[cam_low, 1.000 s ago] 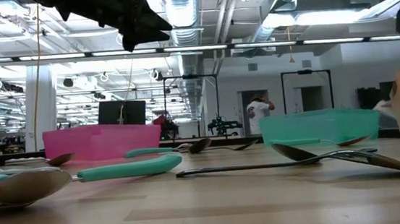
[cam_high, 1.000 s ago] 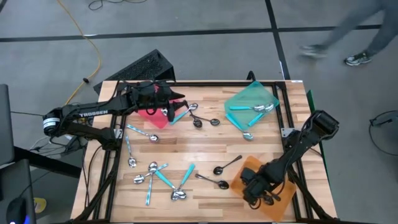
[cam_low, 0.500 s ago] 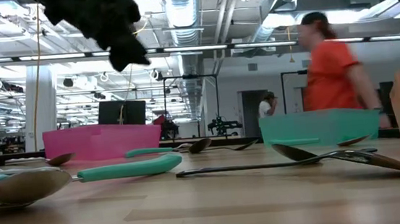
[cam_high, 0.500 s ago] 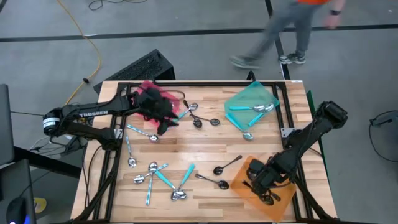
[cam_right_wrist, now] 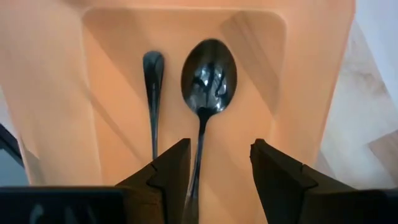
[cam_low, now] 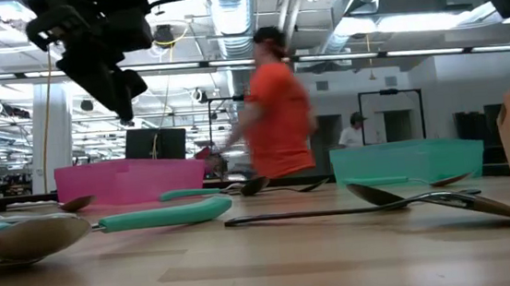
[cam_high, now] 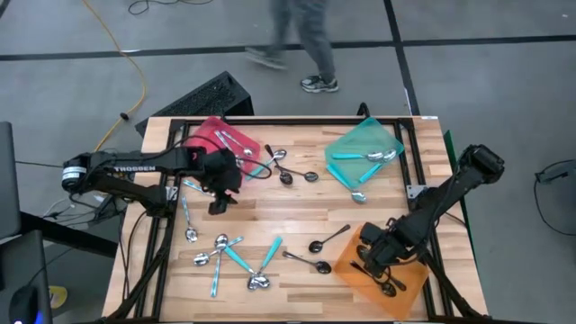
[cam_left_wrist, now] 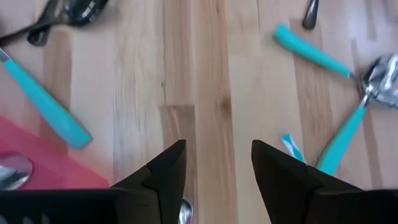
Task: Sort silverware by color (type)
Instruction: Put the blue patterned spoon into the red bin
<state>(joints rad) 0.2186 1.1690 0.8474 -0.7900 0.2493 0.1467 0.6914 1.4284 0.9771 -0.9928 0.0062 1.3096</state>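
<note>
Left end effector (cam_high: 219,200) hovers near the table's (cam_high: 297,216) far-left corner, fingers spread, empty, beside the red tray (cam_high: 219,139) with silver spoons (cam_high: 236,142). Right end effector (cam_right_wrist: 214,163), fingers spread, hangs over the orange tray (cam_right_wrist: 124,74) at the near-right corner, black spoons (cam_right_wrist: 208,78) inside.

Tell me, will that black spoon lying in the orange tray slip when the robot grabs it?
Probably a bit. The black spoon looks glossy and hard, so it may slide between the fingers. Its handle is thin, leaving little to pinch. It lies flat on the smooth orange tray under the open right gripper, so it would likely skid if nudged.
</note>
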